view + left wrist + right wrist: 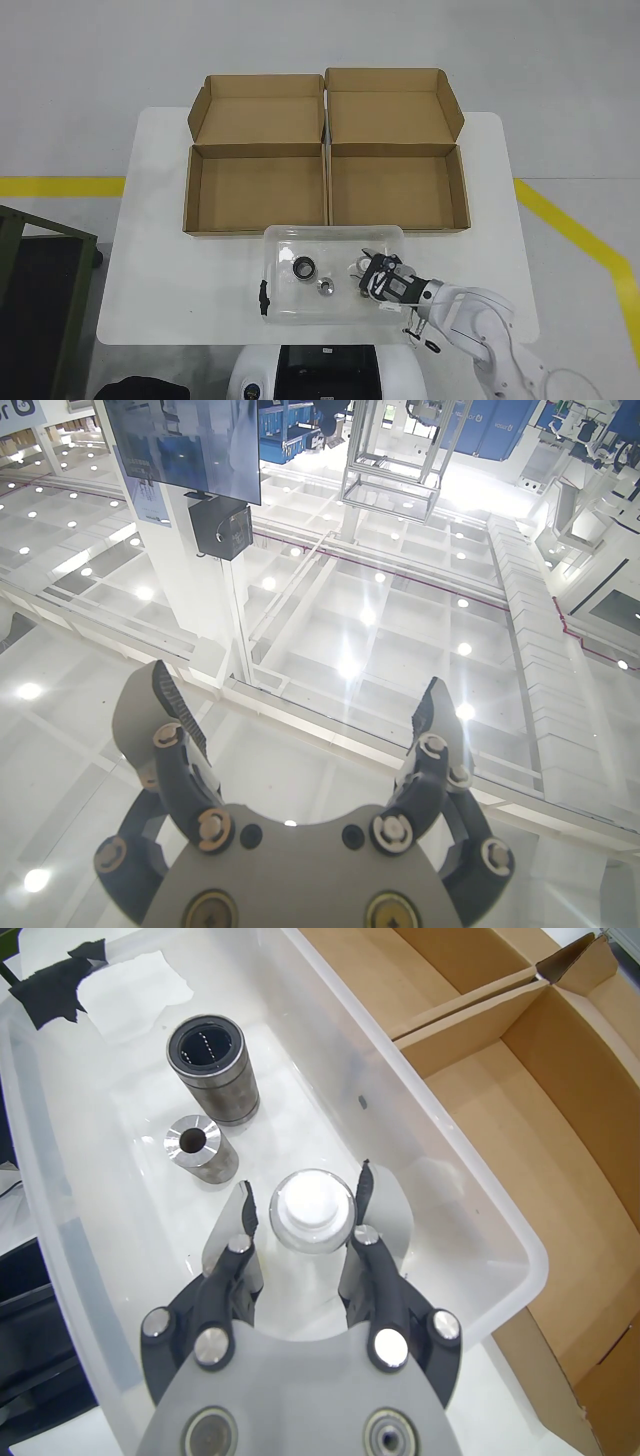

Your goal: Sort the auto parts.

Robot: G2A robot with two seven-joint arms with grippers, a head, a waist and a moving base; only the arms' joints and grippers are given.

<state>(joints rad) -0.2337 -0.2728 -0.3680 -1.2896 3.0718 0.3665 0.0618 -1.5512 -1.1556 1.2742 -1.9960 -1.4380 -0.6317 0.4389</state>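
Now, from above, the right gripper (364, 276) is hanging inside the clear bin (335, 230) at the lower middle of the frame. A black bearing (304, 268) and a steel bushing (325, 287) are sitting to its left, and the cardboard boxes (255, 190) are lying open above.

At the left wrist, the left gripper (300, 700) is standing spread, holding nothing.

At the right wrist, the gripper is straddling a clear round part (310, 1213) with a white core, its fingers (248, 1213) spread just beside the part's sides. The part is looking light, smooth and probably slippery, so squeezing across its widest girth seems safest.
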